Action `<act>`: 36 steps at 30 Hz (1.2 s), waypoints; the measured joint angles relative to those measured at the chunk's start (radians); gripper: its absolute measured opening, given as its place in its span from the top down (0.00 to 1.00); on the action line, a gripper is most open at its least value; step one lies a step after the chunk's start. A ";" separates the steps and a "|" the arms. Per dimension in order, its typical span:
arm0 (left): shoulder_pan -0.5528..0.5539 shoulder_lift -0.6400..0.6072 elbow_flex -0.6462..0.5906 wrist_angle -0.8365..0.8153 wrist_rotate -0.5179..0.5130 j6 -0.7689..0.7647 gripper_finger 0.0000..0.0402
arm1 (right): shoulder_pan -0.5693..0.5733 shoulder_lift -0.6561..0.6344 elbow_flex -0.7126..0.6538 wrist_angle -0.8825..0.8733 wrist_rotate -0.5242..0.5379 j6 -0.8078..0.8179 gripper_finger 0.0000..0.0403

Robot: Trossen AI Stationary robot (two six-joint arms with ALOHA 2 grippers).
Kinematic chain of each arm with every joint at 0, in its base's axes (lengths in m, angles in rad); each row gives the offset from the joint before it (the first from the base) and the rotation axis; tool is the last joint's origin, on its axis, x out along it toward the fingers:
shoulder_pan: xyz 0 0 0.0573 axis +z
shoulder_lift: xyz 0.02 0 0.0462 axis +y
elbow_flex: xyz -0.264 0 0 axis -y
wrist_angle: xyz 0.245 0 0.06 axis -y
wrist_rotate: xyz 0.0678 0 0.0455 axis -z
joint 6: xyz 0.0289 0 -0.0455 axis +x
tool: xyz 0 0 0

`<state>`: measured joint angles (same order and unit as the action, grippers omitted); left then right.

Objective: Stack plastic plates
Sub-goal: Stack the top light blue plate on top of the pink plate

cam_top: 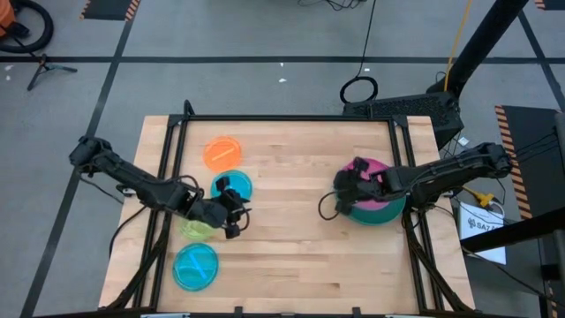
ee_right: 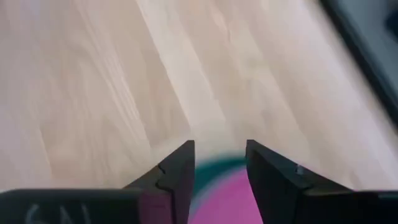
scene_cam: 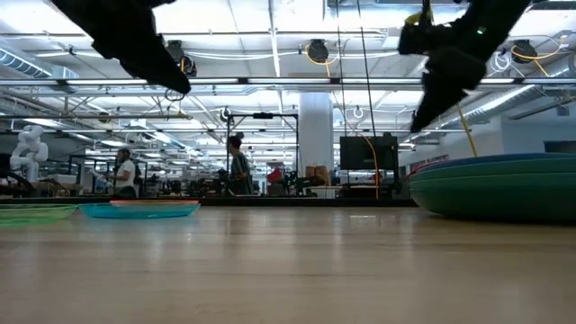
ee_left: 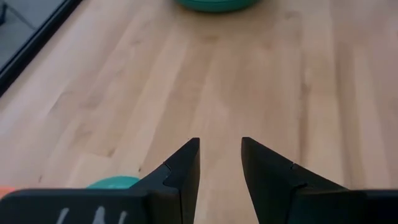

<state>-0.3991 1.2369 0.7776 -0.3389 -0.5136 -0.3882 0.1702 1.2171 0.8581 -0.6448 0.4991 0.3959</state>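
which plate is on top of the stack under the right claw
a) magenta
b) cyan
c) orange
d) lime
a: in the high view the magenta plate sits on top of the teal plate on the table's right side, under the right claw, and the right wrist view shows magenta just past the fingers.

1. Setting: a large open robotics laboratory or industrial hall.
2. Evidence: ceiling strip lights (scene_cam: pixel 270 27), a support pillar (scene_cam: pixel 315 135), a monitor (scene_cam: pixel 368 153), and people (scene_cam: pixel 238 165) at distant workstations.
3. Floor: grey, with hazard-striped markings (cam_top: pixel 110 8) around the wooden counter (cam_top: pixel 291 221).
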 joint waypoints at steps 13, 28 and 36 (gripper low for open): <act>0.156 0.000 0.000 -0.065 0.005 -0.133 0.69 | -0.013 0.000 0.000 0.540 -0.031 -0.477 0.67; 0.236 0.000 0.000 -0.184 0.006 -0.289 0.69 | -0.023 0.001 0.000 0.795 -0.210 -0.692 0.67; 0.252 0.000 0.000 -0.188 0.007 -0.331 0.69 | -0.035 0.001 0.001 0.895 -0.306 -0.768 0.67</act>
<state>-0.1471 1.2369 0.7776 -0.5270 -0.5068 -0.7196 0.1349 1.2179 0.8589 0.2501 0.1929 -0.3717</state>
